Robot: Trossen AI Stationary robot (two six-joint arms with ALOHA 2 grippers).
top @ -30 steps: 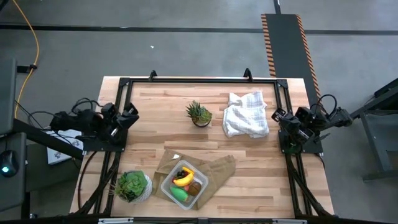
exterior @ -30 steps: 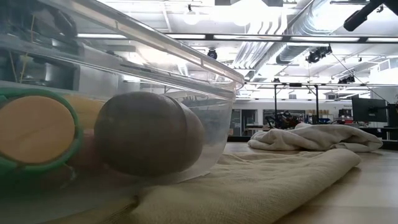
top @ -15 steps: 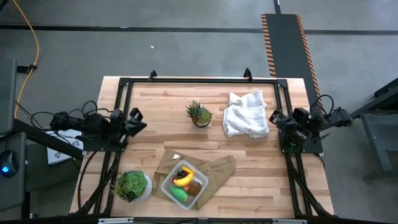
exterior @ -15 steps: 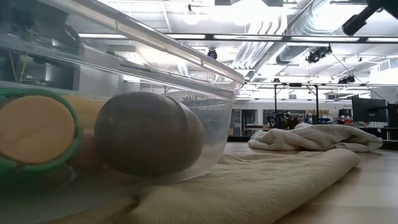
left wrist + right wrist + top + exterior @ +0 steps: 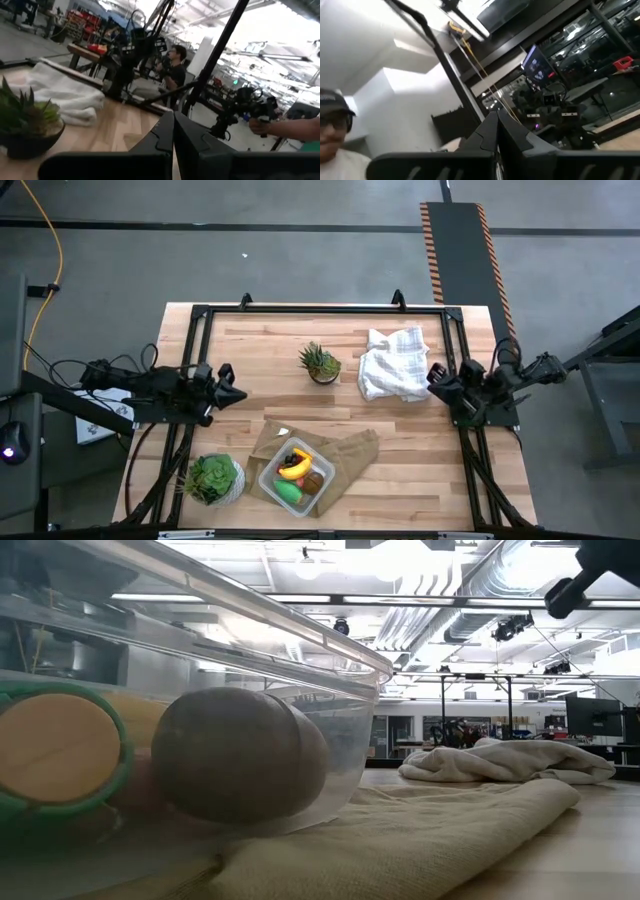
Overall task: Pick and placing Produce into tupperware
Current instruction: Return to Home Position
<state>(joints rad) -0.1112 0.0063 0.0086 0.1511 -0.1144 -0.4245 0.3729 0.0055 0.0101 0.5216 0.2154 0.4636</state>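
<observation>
The tupperware (image 5: 266, 481) is sitting in the lower middle of the high view, on a brown cloth spread over the desk (image 5: 260, 345). The produce is lying inside it. The banana (image 5: 294, 468) is lying with its long axis on a slant, lower left to upper right, and its curve seems to be bowing toward the bottom edge, though it is small from up there. A green oval (image 5: 288, 493) is lying just below it, angled toward the lower right.

The low view is giving what the overhead cannot: it is looking straight through the clear wall. A brown kiwi (image 5: 240, 755) is filling the centre left, and at the left edge a green-rimmed piece (image 5: 55, 752) is turning a tan cut face to the camera. The banana is not showing plainly there.

The left claw (image 5: 229, 381) is hovering over the desk's left side in the high view, pointing right, well apart from the box. Its wrist view is showing the fingers pressed together. The right claw (image 5: 436, 376) is hanging at the desk's right side, beside the white cloth (image 5: 395, 364) and pointing left. Its fingers are also pressed together, as only its wrist view shows.

A spiky potted plant (image 5: 320, 363) is standing upper centre, and a leafy plant (image 5: 212, 478) is sitting to the left of the box.
</observation>
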